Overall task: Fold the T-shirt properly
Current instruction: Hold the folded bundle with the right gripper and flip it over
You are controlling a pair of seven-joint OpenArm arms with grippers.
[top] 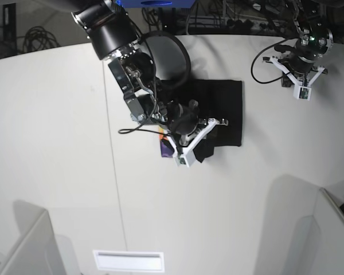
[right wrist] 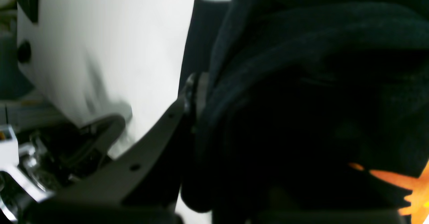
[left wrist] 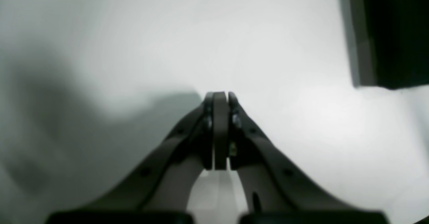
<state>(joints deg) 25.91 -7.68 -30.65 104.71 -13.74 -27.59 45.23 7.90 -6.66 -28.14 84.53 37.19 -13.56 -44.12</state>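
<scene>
Near the tabletop's (top: pixel 57 114) middle, the right gripper (top: pixel 196 140) pinches bunched T-shirt (top: pixel 223 109); a slipping layer could undo the fold. The left gripper (left wrist: pixel 220 98), pressed together, holds nothing.

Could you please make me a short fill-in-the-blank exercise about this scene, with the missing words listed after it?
1. The right claw is shut on the ____ T-shirt.
2. The left claw is shut and holds ____.
3. The print showing on the T-shirt in the right wrist view is ____.
4. The T-shirt lies on a ____ table.

Missing words: black; nothing; orange; white
</scene>
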